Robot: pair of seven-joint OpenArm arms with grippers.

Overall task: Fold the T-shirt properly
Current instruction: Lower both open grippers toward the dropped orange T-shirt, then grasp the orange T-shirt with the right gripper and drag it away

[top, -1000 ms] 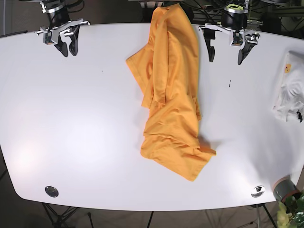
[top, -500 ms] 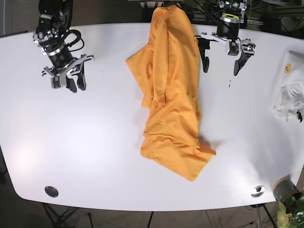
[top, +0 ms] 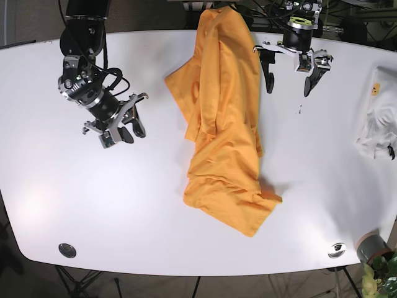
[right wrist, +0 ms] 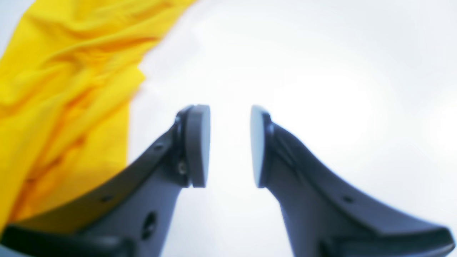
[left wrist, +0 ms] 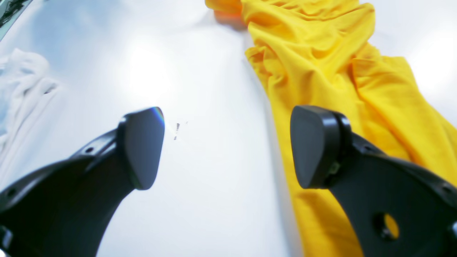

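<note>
The orange T-shirt [top: 224, 124] lies crumpled in a long heap down the middle of the white table [top: 93, 205], its top hanging over the far edge. My left gripper [top: 288, 87] hovers open and empty just right of the shirt's upper part. In the left wrist view [left wrist: 225, 146] its jaws stand wide apart over bare table, with the shirt [left wrist: 339, 71] beside the right finger. My right gripper [top: 123, 136] is left of the shirt, apart from it. In the right wrist view [right wrist: 230, 146] its jaws stand narrowly open and empty, with the shirt [right wrist: 64, 89] to the left.
A white garment [top: 375, 118] lies at the table's right edge and also shows in the left wrist view [left wrist: 21, 82]. A small dark mark [top: 300, 110] sits near the left gripper. Metal grommets [top: 67, 250] [top: 337, 250] sit near the front corners. A cup [top: 371, 247] stands off the front right corner.
My right arm has swung from the far left corner forward and right toward the shirt. The left gripper has shifted slightly toward the shirt. The shirt has not moved.
</note>
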